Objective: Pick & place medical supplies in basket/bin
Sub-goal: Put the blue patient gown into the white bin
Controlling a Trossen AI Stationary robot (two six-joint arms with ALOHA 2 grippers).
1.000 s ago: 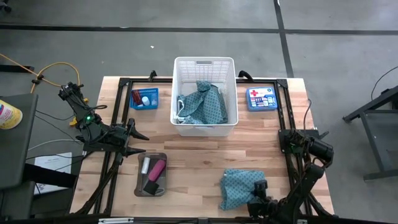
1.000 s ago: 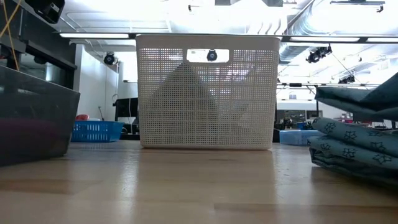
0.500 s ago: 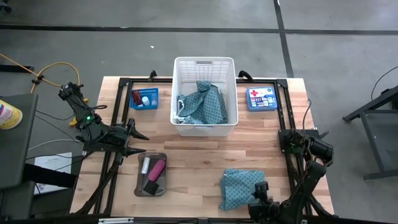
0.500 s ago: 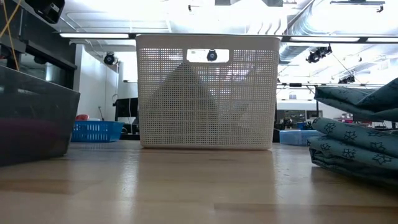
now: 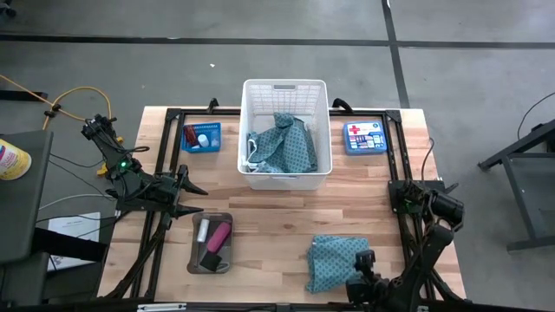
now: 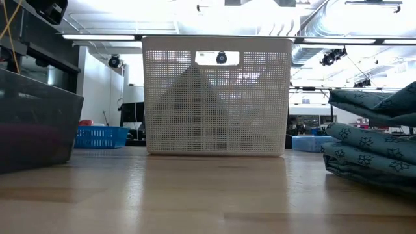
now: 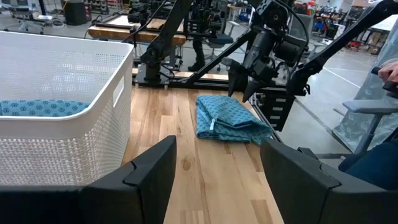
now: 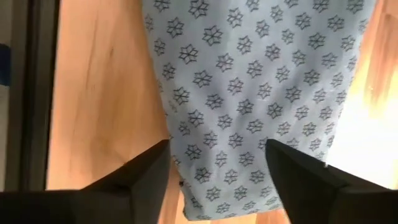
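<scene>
One teal dotted cloth (image 5: 334,260) lies folded flat on the table at the near right, also seen in the left wrist view (image 7: 227,118) and the right wrist view (image 8: 249,74). My right gripper (image 5: 364,260) hovers open just above its right part, pointing steeply down, with its fingers clear of the fabric. A second teal cloth (image 5: 282,147) lies inside the white basket (image 5: 286,84). The grey tray (image 5: 212,215) holds a pink cylinder (image 5: 219,234), a white tube (image 5: 204,230) and a black block (image 5: 210,258). My left gripper (image 5: 192,198) waits open and level at the table's left side.
A small blue basket (image 5: 212,146) with small pieces stands at the far left. A flat blue box with a red cross (image 5: 365,137) lies at the far right. Black frame rails run along the table's left and right sides. Bare wood lies between the tray and the folded cloth.
My right gripper has risen a little above the folded cloth. The cloth stays where it lay on the table.
</scene>
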